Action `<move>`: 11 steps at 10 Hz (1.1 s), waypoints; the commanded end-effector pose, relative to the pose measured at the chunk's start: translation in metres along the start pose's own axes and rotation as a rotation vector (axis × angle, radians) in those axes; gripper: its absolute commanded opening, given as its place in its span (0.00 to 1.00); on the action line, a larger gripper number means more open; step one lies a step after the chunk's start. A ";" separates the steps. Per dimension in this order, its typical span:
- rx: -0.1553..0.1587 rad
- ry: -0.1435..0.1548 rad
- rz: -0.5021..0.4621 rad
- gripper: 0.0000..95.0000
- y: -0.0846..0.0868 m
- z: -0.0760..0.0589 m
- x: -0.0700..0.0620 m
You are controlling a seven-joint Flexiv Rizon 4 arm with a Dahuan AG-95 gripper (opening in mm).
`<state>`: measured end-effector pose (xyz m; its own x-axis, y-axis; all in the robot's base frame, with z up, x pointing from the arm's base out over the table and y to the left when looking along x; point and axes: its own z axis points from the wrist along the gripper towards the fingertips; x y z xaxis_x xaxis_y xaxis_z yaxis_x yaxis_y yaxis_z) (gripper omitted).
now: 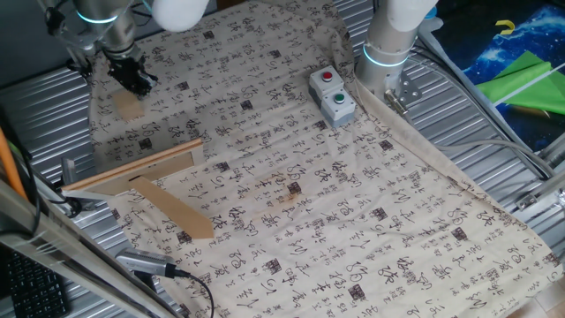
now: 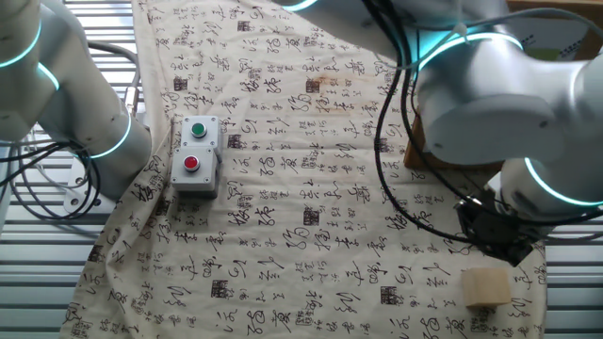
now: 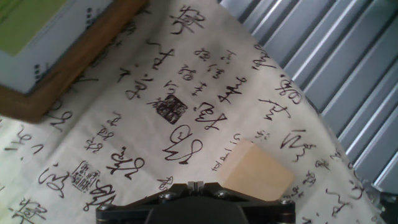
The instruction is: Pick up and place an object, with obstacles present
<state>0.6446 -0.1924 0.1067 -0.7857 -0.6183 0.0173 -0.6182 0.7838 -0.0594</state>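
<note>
The small light-tan wooden block (image 1: 130, 106) lies on the patterned cloth at the far left; it also shows in the other fixed view (image 2: 487, 285) and in the hand view (image 3: 258, 171). My gripper (image 1: 137, 82) hangs just above and behind the block, also seen in the other fixed view (image 2: 499, 237). In the hand view the gripper (image 3: 194, 185) has its fingertips pressed together with nothing between them, and the block lies just to their right. A propped-up wooden frame with a flat tan support leg stands in front of the block.
A grey box with red and green buttons (image 1: 333, 95) stands near the second arm's base (image 1: 388, 53); it also shows in the other fixed view (image 2: 194, 155). A wood-framed object (image 3: 62, 68) lies close to the hand. Ribbed metal (image 3: 348, 68) borders the cloth.
</note>
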 end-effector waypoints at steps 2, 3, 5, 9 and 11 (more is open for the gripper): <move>0.002 -0.001 0.012 0.00 -0.004 0.004 -0.001; 0.003 -0.008 0.020 0.00 -0.008 0.008 -0.003; 0.003 -0.010 0.024 0.00 -0.018 0.010 -0.009; 0.004 -0.009 -0.083 0.00 -0.043 0.010 -0.006; 0.027 -0.001 -0.225 0.00 -0.052 0.011 -0.001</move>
<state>0.6764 -0.2288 0.0992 -0.6906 -0.7230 0.0194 -0.7224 0.6881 -0.0689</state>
